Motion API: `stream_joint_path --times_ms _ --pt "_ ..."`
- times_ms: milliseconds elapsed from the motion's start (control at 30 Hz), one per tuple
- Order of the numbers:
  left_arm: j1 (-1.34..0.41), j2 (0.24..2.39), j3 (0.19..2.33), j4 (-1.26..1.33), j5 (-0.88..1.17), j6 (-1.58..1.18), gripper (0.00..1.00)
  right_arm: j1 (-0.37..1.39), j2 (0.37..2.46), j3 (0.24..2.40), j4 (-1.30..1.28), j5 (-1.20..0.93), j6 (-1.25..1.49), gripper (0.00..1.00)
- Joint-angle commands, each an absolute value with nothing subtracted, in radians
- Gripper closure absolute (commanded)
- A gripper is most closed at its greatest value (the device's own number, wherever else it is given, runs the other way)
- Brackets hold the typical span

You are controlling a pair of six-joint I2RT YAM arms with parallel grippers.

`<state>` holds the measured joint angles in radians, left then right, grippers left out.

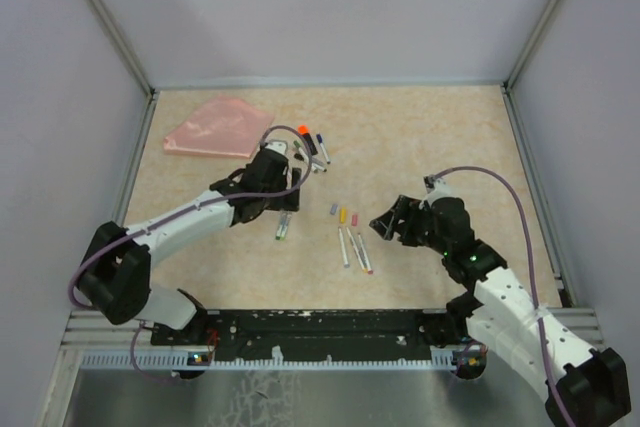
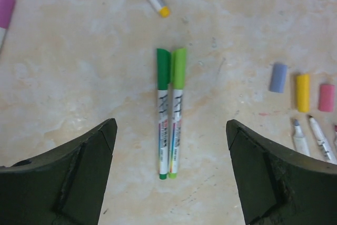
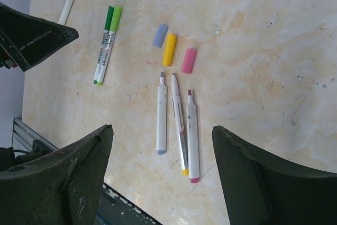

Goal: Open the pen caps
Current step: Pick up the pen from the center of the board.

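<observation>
Three loose caps (image 3: 169,49) on beige marbled tabletop (image 1: 430,137), pale walls (image 1: 330,7), pink pouch (image 1: 215,127)

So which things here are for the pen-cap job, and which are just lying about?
For the job:
- dark green plastic cap and light green plastic cap, both on their pens
- loose grey-blue plastic cap, yellow plastic cap and pink plastic cap, already off
- three uncapped white pens

Just lying about:
- flat pink plastic pouch
</observation>
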<state>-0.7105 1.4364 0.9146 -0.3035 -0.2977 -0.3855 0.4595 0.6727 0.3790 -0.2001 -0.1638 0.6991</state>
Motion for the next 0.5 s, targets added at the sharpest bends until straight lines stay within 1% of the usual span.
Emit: stream_joint_path --times_ms 0,100,133,167,200,333,400,467 --pt "-0.644 1.431 0.913 -0.36 -0.238 -0.319 0.12 0.45 0.679 0.369 -0.123 -0.189 0.69 0.23" --pt "-0.623 1.464 0.933 -0.387 -0.223 -0.293 0.15 0.449 0.682 0.365 -0.112 -0.19 0.697 0.23" --pt "-0.619 1.478 0.943 -0.397 -0.218 -0.285 0.2 0.449 0.686 0.364 -0.109 -0.191 0.698 0.23" --pt "-0.614 1.495 0.953 -0.407 -0.21 -0.275 0.29 0.449 0.688 0.365 -0.108 -0.193 0.7 0.23" --pt "-0.611 1.514 0.966 -0.42 -0.202 -0.266 0.36 0.45 0.69 0.365 -0.106 -0.194 0.701 0.23" --pt "-0.605 1.592 1.031 -0.476 -0.186 -0.245 0.53 0.45 0.694 0.365 -0.103 -0.194 0.704 0.23" --pt "-0.604 1.618 1.046 -0.486 -0.186 -0.235 0.56 0.449 0.696 0.365 -0.104 -0.193 0.703 0.23" --pt "-0.602 1.637 1.057 -0.489 -0.178 -0.225 0.56 0.45 0.695 0.366 -0.103 -0.191 0.704 0.23"
